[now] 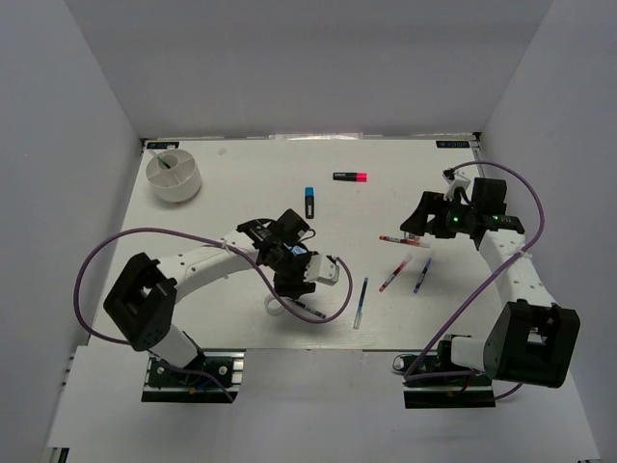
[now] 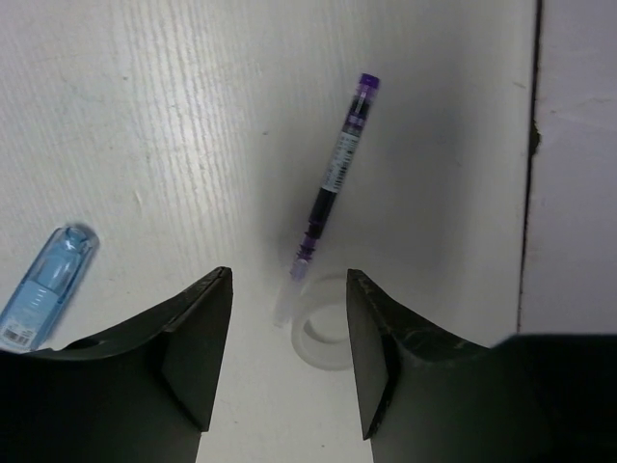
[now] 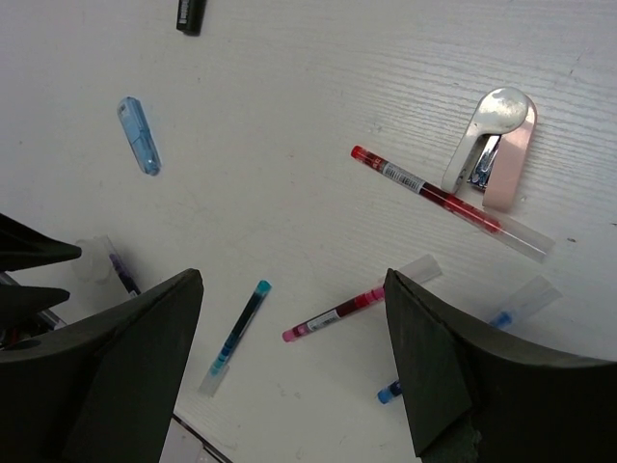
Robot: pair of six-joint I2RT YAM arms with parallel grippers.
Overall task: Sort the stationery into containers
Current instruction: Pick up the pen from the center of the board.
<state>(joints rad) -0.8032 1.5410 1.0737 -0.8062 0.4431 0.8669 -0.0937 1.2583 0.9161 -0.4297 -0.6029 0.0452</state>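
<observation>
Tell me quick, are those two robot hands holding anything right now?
Left hand: open, holding nothing; the small white tape ring lies below it, ungripped.
Right hand: open, holding nothing.

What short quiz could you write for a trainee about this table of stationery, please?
1. True or false: the left gripper is shut on the purple pen.
2. In the right wrist view, which item lies closest to the pink stapler? A. red pen B. teal pen C. tape ring
3. Fill in: the white tub stands at the far ___ corner of the table.

Key: 1. False: the left gripper is open and the purple pen lies loose on the table. 2. A. 3. Left.
</observation>
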